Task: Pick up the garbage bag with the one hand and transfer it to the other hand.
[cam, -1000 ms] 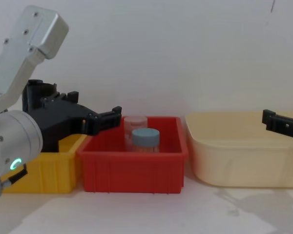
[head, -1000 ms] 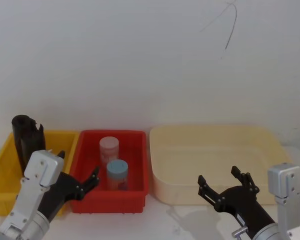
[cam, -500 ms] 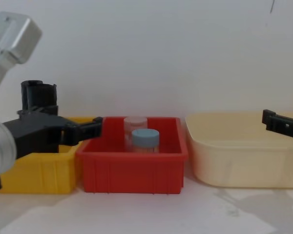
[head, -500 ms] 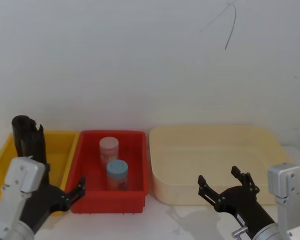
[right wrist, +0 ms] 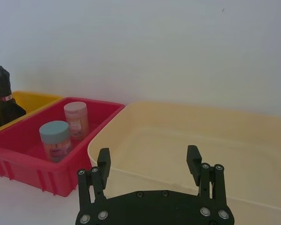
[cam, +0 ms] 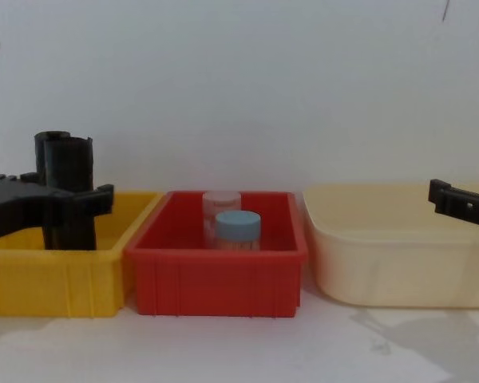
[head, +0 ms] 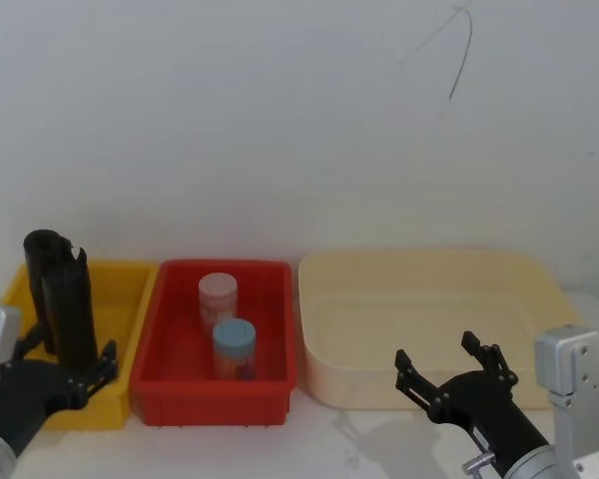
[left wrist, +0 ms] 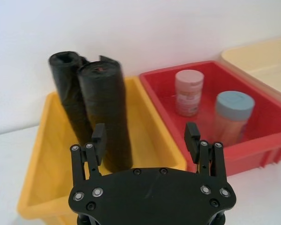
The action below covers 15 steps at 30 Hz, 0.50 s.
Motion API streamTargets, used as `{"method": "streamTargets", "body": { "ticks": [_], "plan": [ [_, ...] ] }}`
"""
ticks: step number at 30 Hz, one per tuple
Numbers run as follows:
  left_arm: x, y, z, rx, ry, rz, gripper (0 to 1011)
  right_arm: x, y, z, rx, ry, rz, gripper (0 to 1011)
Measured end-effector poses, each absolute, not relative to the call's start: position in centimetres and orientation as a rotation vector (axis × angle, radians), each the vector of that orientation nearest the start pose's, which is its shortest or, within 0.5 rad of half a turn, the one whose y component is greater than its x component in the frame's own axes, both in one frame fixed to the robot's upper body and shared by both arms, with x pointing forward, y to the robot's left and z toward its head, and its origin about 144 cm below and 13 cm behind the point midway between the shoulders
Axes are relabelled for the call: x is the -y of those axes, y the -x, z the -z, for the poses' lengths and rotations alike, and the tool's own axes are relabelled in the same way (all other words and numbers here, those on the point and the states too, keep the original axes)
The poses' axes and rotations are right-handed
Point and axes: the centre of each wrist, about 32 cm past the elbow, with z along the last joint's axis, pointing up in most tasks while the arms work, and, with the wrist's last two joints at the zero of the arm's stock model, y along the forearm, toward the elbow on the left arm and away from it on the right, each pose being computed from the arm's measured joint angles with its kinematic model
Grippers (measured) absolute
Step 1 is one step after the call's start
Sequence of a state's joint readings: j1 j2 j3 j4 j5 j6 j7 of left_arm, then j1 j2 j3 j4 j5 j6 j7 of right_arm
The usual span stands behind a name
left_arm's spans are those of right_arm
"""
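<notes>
With the left gripper (left wrist: 145, 137) spread wide and empty outside the yellow bin's (left wrist: 37, 154) near wall, risks clipping that wall and shoving the bin. Risks too closing on the red-marked roll (left wrist: 105, 117), touching the garbage bag (left wrist: 65, 89) towards the bin's far left corner. Right gripper (right wrist: 149, 161) parked, spread, before the cream bin (right wrist: 187, 126).

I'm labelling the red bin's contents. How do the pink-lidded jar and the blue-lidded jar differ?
Lid: the pink-lidded jar has a pale pink cap, the blue-lidded jar a light blue one.
Place: the pink-lidded jar stands farther back in the red bin, the blue-lidded jar nearer its front wall.
Both stand upright, capped, untouched: the open left gripper is near the yellow bin, the open right gripper near the cream bin.
</notes>
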State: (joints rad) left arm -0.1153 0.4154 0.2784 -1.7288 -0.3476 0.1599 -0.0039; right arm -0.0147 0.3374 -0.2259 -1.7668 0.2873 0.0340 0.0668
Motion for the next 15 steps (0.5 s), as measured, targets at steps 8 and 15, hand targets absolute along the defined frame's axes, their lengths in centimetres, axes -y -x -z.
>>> {"method": "streamTargets", "body": {
  "ticks": [8, 15],
  "plan": [
    [-25.6, -48.3, -121.6, 0.033, -0.079, -1.285, 1000, 23.7, -44.3, -118.9, 0.075, -0.026, 1.229, 1001],
    [-26.1, -49.4, -121.6, 0.016, -0.096, -1.293, 1000, 23.7, -44.3, -118.9, 0.075, -0.026, 1.229, 1001]
  ]
}}
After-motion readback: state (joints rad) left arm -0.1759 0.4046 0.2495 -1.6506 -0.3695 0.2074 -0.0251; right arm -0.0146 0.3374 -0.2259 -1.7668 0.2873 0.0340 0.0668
